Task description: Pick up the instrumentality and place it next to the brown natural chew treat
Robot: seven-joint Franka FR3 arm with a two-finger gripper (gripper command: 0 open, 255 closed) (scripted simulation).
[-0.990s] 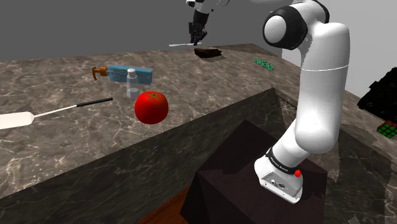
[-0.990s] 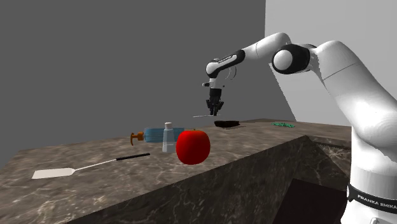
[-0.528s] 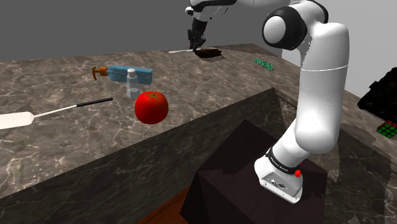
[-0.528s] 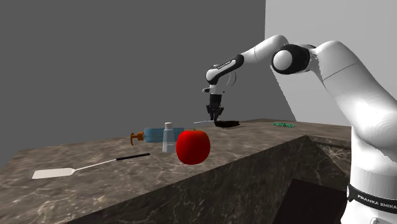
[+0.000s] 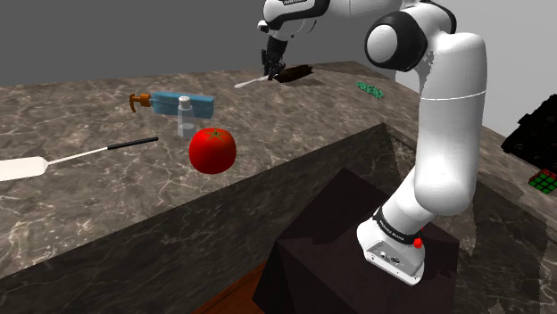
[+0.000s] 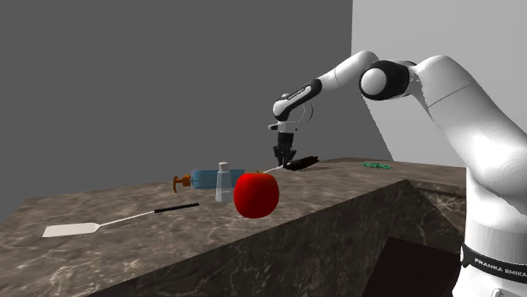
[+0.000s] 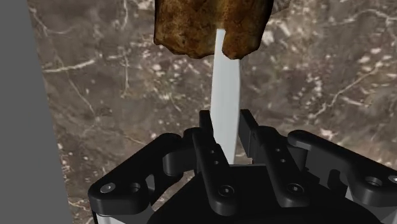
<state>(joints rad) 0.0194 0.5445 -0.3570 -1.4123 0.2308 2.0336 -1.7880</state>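
One slim, pale grey blade point(image 7: 226, 89) sits clamped in the black gripper point(image 7: 226, 130), its far end overlapped by the brown chew treat point(image 7: 210, 25). Since a second ago the gripper has dropped toward the marble counter point(image 5: 89, 196), and the blade is now tilted. The treat lies near the counter's far edge, with open stone toward the apple point(image 5: 212, 150).

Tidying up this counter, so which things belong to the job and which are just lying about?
Job: pincer, the white utensil it clasps, brown chew treat.
Lying about: red fruit, spatula, blue pump bottle, small clear bottle, green item.
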